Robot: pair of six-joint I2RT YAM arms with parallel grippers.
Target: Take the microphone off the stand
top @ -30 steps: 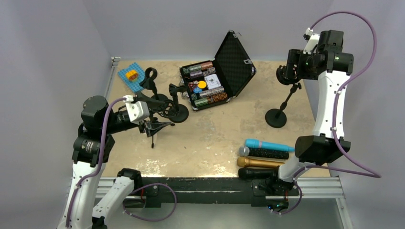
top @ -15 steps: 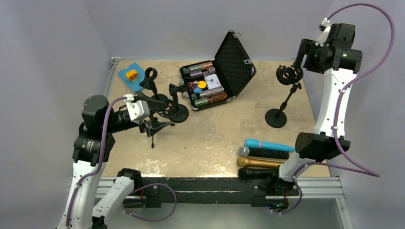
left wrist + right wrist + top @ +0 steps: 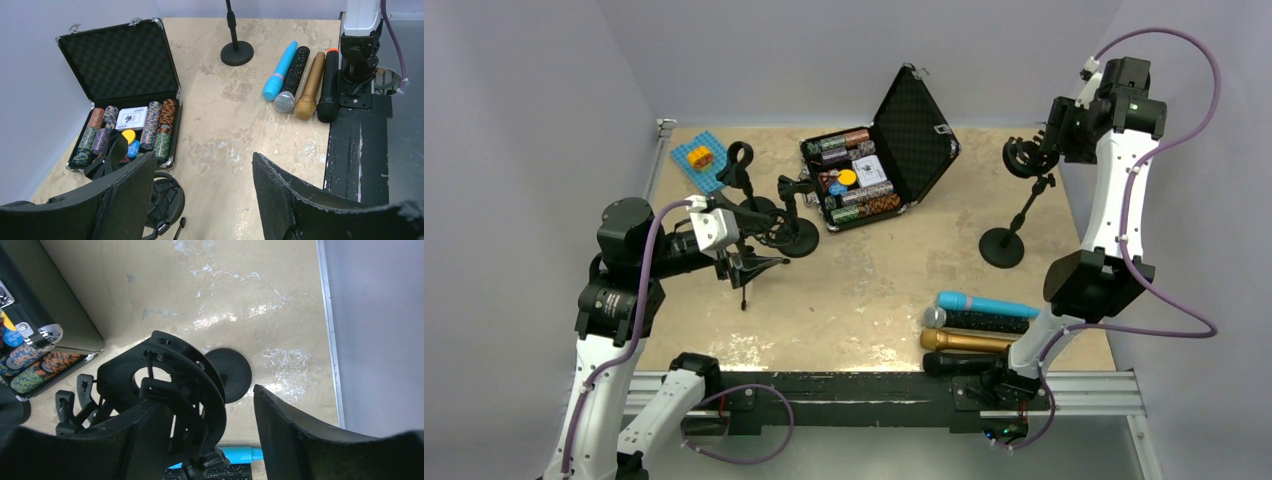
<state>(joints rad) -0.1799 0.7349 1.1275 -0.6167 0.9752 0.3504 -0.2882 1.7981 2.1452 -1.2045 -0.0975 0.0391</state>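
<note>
Grey walls (image 3: 824, 50) close in a mottled beige tabletop (image 3: 874, 285). At its far side stands an open black hard case (image 3: 914, 120), the lid tilted up and the tray filled with rows of coloured poker chips (image 3: 856, 190). At the far left corner lies a blue studded mat (image 3: 709, 172) with a small yellow block (image 3: 700, 156) on it. Just beside the mat is a cluster of black round-based stands (image 3: 774, 228).

Four microphones lie side by side on the table near the right arm's base. Running towards the near edge, they are a cyan plastic microphone (image 3: 987, 304), a black speckled microphone with a silver grille (image 3: 979, 321), a gold metal microphone (image 3: 964, 341) and a plain black microphone (image 3: 959, 364).

On the right side a slim black stand with a disc base (image 3: 1002, 247) rises at a tilt to a black ring-shaped shock mount (image 3: 1024, 157). Through the centre of the ring, the right wrist view shows tabletop.

The right gripper (image 3: 207, 405) is held high beside this mount with its jaws spread wide and clamping nothing. The ring sits towards the left finger; whether it touches the finger cannot be told.

The left gripper (image 3: 202, 160) hangs over the stand cluster. Its jaws are also wide apart, with table and part of a black stand showing between them.
</note>
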